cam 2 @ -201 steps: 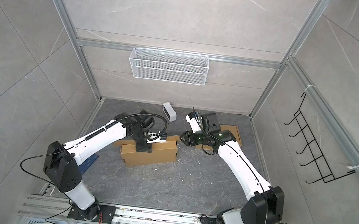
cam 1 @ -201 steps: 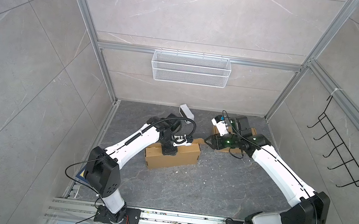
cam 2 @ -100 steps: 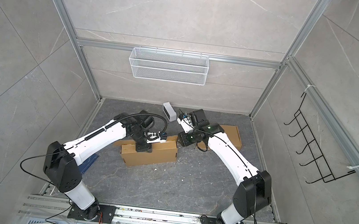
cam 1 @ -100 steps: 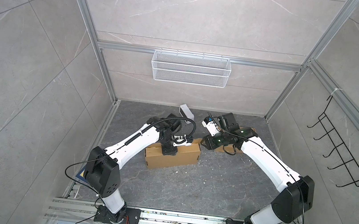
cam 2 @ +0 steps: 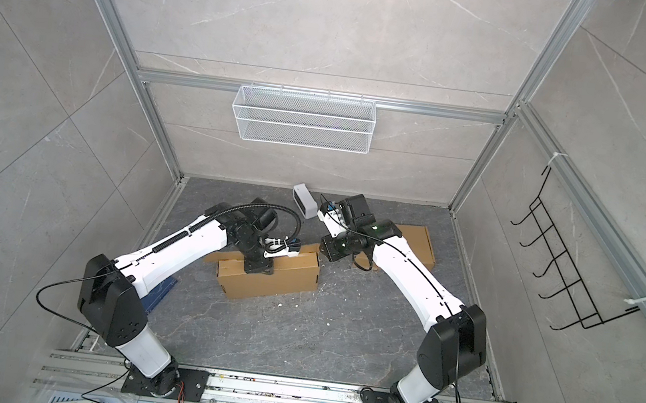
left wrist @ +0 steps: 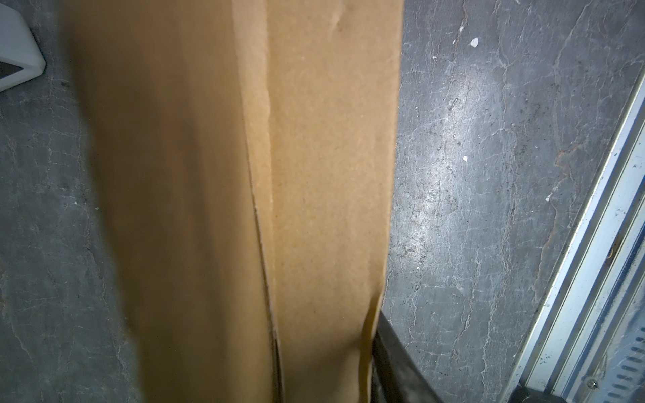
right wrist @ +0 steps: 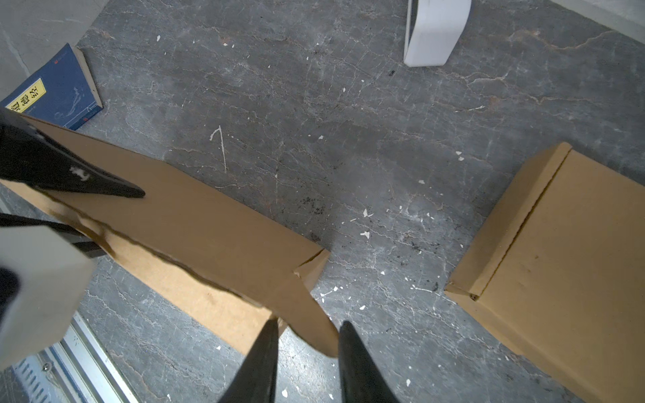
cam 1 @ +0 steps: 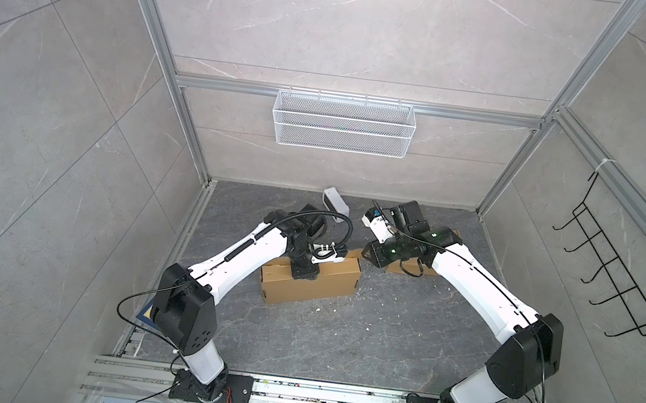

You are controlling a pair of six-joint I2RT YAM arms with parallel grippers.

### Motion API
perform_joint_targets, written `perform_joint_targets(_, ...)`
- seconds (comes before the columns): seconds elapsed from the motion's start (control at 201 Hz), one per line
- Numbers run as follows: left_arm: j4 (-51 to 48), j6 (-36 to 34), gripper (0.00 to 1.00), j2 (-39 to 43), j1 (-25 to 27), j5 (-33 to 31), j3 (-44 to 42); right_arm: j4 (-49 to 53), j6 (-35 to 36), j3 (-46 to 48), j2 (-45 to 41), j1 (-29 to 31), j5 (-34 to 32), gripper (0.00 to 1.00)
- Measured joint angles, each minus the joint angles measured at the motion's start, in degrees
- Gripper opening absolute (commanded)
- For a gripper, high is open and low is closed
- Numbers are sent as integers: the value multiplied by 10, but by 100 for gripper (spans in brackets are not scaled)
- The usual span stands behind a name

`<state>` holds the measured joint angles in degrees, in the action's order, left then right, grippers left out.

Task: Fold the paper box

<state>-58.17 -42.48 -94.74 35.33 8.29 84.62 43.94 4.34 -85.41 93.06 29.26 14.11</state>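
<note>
While the left end effector [cam 1: 304, 271] clamps the brown cardboard box's [cam 1: 328, 284] long wall, the right end effector [right wrist: 308, 328] sits at its end flap [right wrist: 302, 303], fingers parted.

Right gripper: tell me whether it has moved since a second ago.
Yes. In a top view the right gripper has shifted left, closer to the white device and up to the paper box's right end.
</note>
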Motion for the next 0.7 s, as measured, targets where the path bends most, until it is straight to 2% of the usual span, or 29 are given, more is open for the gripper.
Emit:
perform_joint_targets(0.324, 0, 0, 39, 0, 0, 0, 0, 4, 0, 0, 5, 2, 9, 33)
perform_joint_targets(0.697, 0, 0, 38, 0, 0, 0, 0, 17, 0, -10, 6, 5, 11, 25)
